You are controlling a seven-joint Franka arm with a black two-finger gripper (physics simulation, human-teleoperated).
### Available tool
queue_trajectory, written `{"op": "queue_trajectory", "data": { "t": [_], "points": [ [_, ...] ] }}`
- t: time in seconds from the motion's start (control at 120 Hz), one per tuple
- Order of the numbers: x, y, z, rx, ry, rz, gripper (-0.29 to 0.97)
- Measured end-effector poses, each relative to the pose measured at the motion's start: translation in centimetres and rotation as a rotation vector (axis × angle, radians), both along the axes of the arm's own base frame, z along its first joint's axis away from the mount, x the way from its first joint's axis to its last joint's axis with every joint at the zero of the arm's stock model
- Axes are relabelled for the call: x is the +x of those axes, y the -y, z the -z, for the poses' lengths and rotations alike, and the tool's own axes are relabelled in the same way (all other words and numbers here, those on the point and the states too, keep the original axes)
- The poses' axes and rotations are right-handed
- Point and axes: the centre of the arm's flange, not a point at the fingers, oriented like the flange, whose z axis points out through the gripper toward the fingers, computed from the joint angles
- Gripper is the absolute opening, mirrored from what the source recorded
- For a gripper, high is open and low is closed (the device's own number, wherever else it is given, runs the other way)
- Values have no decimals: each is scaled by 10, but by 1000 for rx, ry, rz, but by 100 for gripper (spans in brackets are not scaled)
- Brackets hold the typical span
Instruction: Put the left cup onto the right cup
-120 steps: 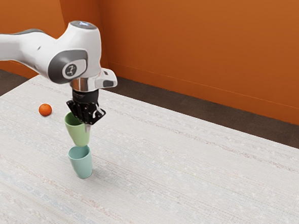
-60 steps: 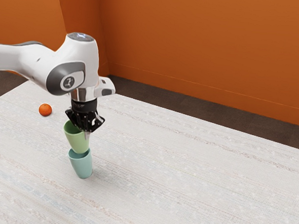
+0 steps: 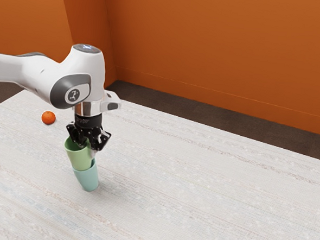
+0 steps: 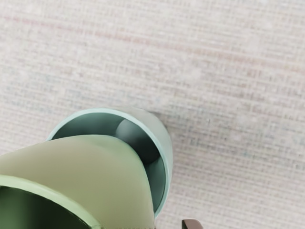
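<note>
1. Across the surface (image 3: 211, 177), the arm (image 3: 40, 79) reaches in from the exterior view's left.
2. End effector (image 3: 88, 141) is clamped on the green cup (image 3: 77, 154) at its rim.
3. Green cup, tilted, has its base inside the upright teal cup (image 3: 88, 178).
4. Ball (image 3: 49, 117) lies well apart.

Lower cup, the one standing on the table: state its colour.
The lower cup is pale teal; the wrist view shows it best.

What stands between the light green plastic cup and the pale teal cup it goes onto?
Nothing visible: the green cup dips base-first into the teal cup; the small orange ball lies well aside.
</note>
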Motion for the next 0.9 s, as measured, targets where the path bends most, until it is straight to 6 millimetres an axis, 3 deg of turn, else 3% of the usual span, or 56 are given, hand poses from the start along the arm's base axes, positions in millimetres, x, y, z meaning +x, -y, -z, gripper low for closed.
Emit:
{"op": "queue_trajectory", "data": {
  "t": [0.2,0.483,0.567,0.717,0.9],
  "points": [
    [1,-6,2,-2,-2,-21,46],
    [5,-1,-3,-3,10,-16,62],
    [17,-1,-28,-3,45,-21,64],
    [37,-11,-97,3,107,-48,66],
    [39,-29,-161,10,119,-96,67]
  ]
}}
